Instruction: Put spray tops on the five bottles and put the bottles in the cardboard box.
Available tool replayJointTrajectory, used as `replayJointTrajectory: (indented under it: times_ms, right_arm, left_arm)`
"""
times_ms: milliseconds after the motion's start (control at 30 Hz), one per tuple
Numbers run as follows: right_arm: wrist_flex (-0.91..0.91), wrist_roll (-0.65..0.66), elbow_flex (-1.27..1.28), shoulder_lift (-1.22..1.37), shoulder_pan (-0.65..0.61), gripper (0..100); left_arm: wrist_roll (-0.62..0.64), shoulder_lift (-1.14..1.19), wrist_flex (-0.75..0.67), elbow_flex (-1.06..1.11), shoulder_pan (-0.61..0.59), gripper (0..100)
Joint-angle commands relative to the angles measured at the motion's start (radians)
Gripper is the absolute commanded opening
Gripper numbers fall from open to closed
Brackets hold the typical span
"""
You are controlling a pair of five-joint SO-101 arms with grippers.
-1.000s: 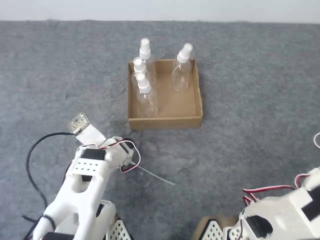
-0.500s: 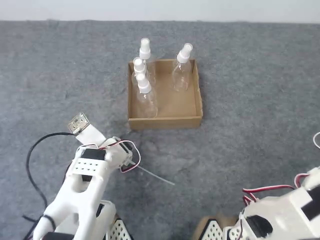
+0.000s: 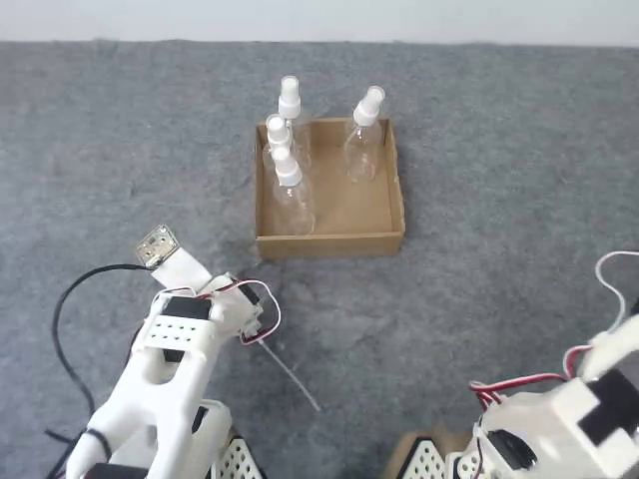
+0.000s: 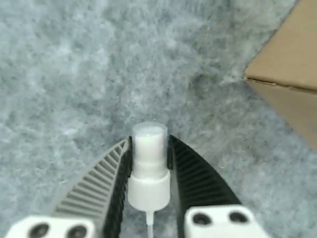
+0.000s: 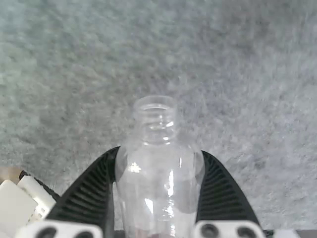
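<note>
- Noted left end effector (image 4: 148,144) clamped snug on a white spray top (image 4: 148,173), one finger on each side of its collar, nozzle end pointing away from the wrist, grey felt worktop (image 4: 74,59) behind it
- Traced its thin dip tube (image 3: 293,377) in the high view, slanting out from the left arm (image 3: 175,364) over the worktop
- Noted right end effector (image 5: 159,153) closed around the shoulders of a clear bottle (image 5: 157,121), threaded neck uncapped
- Counted four capped bottles standing in the cardboard box (image 3: 329,240): back bottle (image 3: 290,100), middle bottle (image 3: 277,133) and front bottle (image 3: 290,180) in a line along one side wall, fourth bottle (image 3: 365,120) in the far corner opposite
- Placed the box at the middle of the worktop, close to the left arm and well apart from the right
</note>
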Motion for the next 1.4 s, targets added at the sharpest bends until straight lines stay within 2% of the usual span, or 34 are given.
replayJointTrajectory:
  times_ms: [0, 167, 300, 700, 933, 1200, 1367]
  right_arm:
    - [0.039, 0.014, 0.064, -0.151, -0.081, 6.9]
    - [0.039, 0.014, 0.229, -0.300, -0.157, 6.9]
    - [0.036, 0.008, 0.362, -0.472, -0.226, 6.9]
    - [0.031, -0.319, 0.646, -0.906, -0.630, 6.9]
    - [-0.093, -0.494, 0.799, -1.069, -0.895, 6.9]
    - [-0.203, -0.598, 0.884, -1.156, -1.087, 6.9]
    - [-0.275, -0.611, 0.911, -1.208, -1.175, 6.9]
  left_arm:
    - [0.006, -0.040, -0.025, -0.016, -0.003, 8]
    - [-0.008, -0.041, -0.020, -0.030, -0.005, 1]
    - [-0.031, -0.041, -0.008, -0.051, -0.044, 1]
    - [-0.031, -0.041, -0.008, -0.056, -0.058, 1]
    - [-0.035, -0.041, -0.008, -0.056, -0.058, 1]
    - [-0.035, -0.041, -0.008, -0.056, -0.058, 1]
    - [-0.035, -0.041, -0.008, -0.056, -0.058, 1]
